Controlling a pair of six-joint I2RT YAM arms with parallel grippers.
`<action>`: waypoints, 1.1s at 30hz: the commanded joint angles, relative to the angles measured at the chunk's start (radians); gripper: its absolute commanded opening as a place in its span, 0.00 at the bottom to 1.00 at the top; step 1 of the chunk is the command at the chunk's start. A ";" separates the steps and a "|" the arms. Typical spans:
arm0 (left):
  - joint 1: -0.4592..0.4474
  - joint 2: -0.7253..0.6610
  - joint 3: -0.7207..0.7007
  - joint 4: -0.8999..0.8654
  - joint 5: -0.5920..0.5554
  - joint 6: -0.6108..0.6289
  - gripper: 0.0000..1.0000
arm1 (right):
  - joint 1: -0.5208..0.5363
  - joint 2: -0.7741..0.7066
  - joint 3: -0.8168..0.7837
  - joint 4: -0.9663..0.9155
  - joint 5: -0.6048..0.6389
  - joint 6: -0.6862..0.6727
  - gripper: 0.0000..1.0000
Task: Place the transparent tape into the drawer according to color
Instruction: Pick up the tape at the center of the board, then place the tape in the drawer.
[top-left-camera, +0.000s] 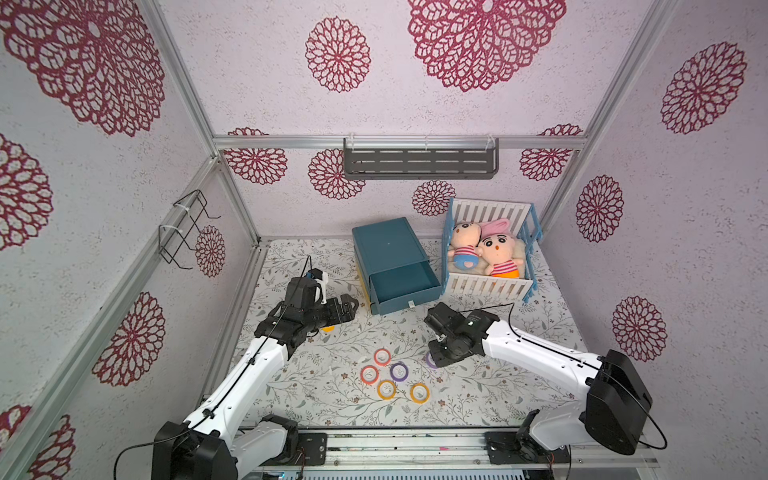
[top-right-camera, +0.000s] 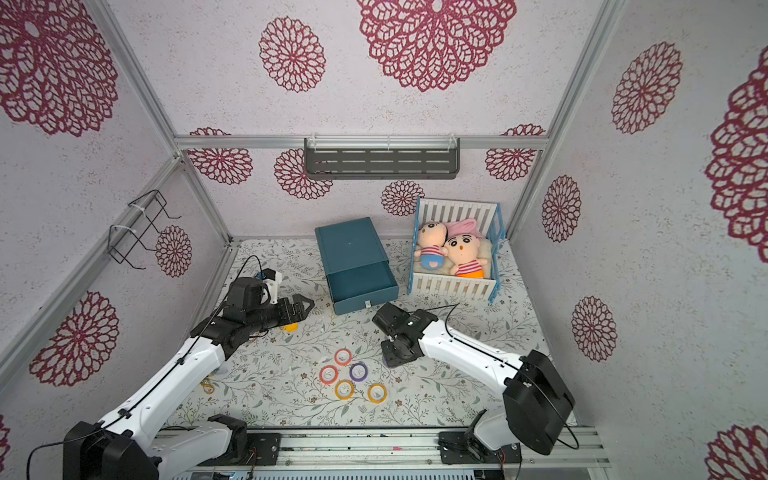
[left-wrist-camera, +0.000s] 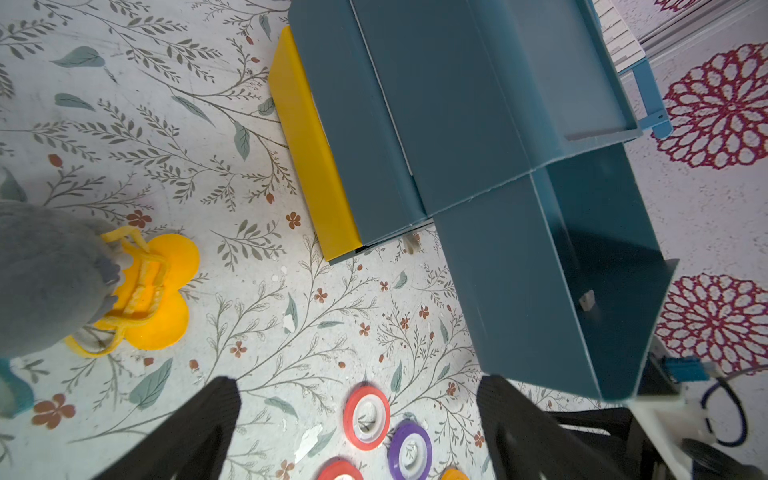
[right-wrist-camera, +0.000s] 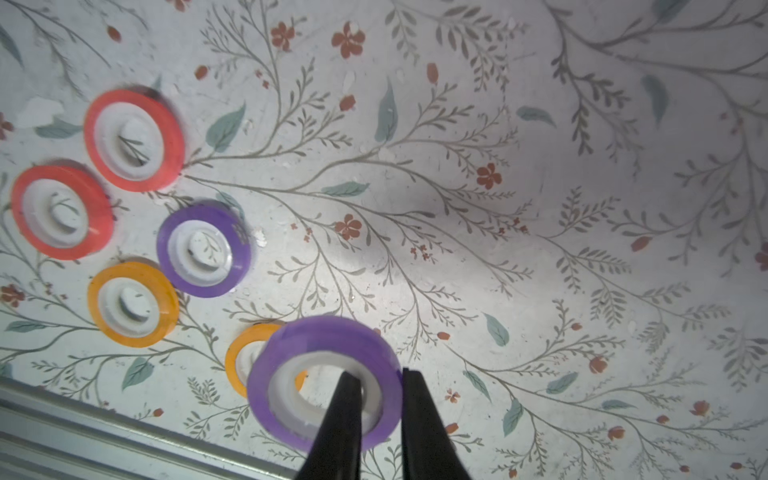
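The tape ring (right-wrist-camera: 324, 332) in my black right pincer (right-wrist-camera: 376, 374) is see-through purple with a white core. Beside that pincer lie 2 red-orange rings (right-wrist-camera: 133, 96) (right-wrist-camera: 62, 249), 1 purple ring (right-wrist-camera: 199, 212) and 2 yellow rings (right-wrist-camera: 133, 337) (right-wrist-camera: 239, 357), all white-cored. The counter (right-wrist-camera: 540, 208) is pale, printed with grey-green sprigs and rust-red flowers. Ahead of my black left pincer (left-wrist-camera: 359, 379) is a teal drawer unit (left-wrist-camera: 457, 104) with a yellow piece (left-wrist-camera: 311, 145) at its base.

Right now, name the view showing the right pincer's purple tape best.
Right wrist view: the purple tape is close, its wall pinched in the right pincer. A top view shows only a sliver; the left wrist view misses it.
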 joint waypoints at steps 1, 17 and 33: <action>0.008 0.003 0.003 0.016 0.015 0.002 0.97 | -0.012 -0.054 0.096 -0.073 0.039 0.009 0.00; 0.008 -0.005 0.012 0.010 0.019 0.003 0.97 | -0.044 0.044 0.591 -0.260 0.112 -0.066 0.00; 0.008 -0.022 0.004 0.010 0.020 0.006 0.97 | -0.159 0.237 0.838 -0.214 0.136 -0.169 0.00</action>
